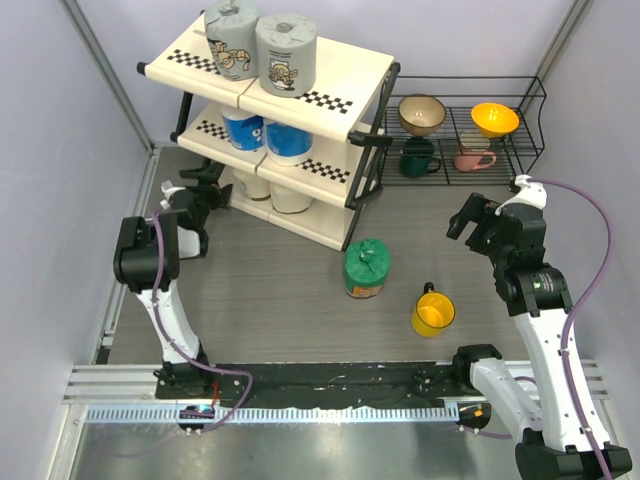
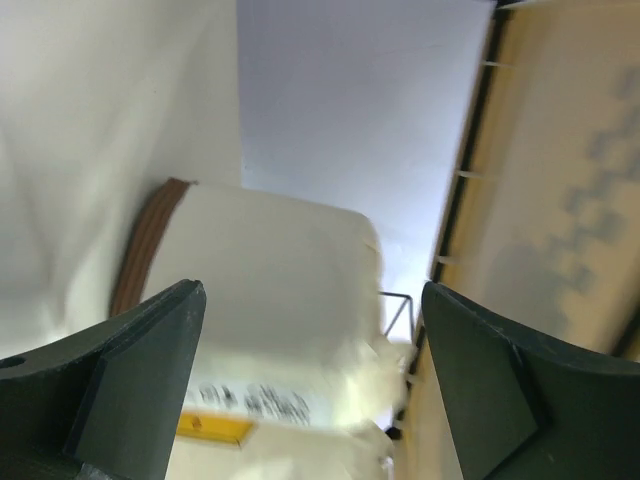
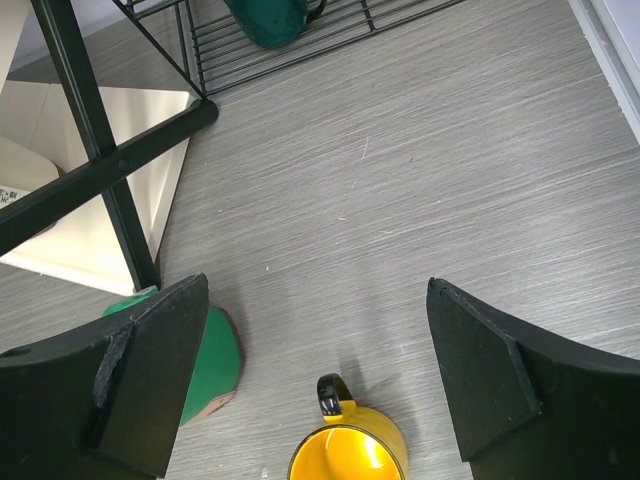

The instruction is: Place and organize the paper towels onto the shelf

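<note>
On the shelf [image 1: 330, 100] sit six paper towels [image 1: 286, 52], label print unreadable; the green roll [image 1: 366, 267] stands on the table [image 1: 280, 290] near a yellow mug [image 1: 433, 313]. Both the left gripper [image 2: 310, 290] and right gripper [image 3: 317, 283] gape empty.

Desk [image 1: 270, 290] between the arms is mostly open; only the green roll [image 1: 365, 268] and yellow mug [image 1: 432, 313] stand there, near each other. Shelf [image 1: 350, 80] top tier is bare at its right end. Wire rack [image 1: 512, 152] blocks the right rear corner.
</note>
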`<control>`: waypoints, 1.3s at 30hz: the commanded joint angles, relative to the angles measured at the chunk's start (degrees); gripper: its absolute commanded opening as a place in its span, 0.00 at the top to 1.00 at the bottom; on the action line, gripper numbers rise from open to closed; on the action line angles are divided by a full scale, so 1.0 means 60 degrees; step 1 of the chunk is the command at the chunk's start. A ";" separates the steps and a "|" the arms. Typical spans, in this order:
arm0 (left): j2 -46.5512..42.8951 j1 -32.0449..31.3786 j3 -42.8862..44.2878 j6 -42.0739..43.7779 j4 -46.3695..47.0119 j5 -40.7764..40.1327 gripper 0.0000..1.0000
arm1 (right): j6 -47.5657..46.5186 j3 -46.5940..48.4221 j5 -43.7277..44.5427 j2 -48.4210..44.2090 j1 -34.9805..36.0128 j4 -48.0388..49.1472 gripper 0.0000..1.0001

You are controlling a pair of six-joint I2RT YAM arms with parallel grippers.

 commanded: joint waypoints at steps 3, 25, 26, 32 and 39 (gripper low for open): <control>-0.2673 0.0690 -0.1932 -0.0022 0.0072 0.0453 0.05 | 0.0038 0.0168 0.0201 -0.0183 -0.0002 0.0247 0.05; -1.1350 -0.4797 -0.1557 0.5179 -1.3409 -0.2544 0.02 | 0.0258 0.0065 0.0259 -0.0359 0.0013 0.0100 0.05; -1.1248 -0.5890 -0.1542 0.5077 -1.3351 -0.2925 0.01 | 0.0243 0.0095 0.0288 -0.0388 0.0013 0.0086 0.05; -1.0120 -0.8814 -0.1805 0.4242 -1.2166 -0.5052 0.01 | 0.0126 0.0197 0.0347 -0.0506 -0.0002 0.0027 0.05; -0.7894 -1.0046 -0.0708 0.4241 -1.1359 -0.5625 0.00 | 0.0096 0.0256 0.0318 -0.0476 0.0013 -0.0017 0.05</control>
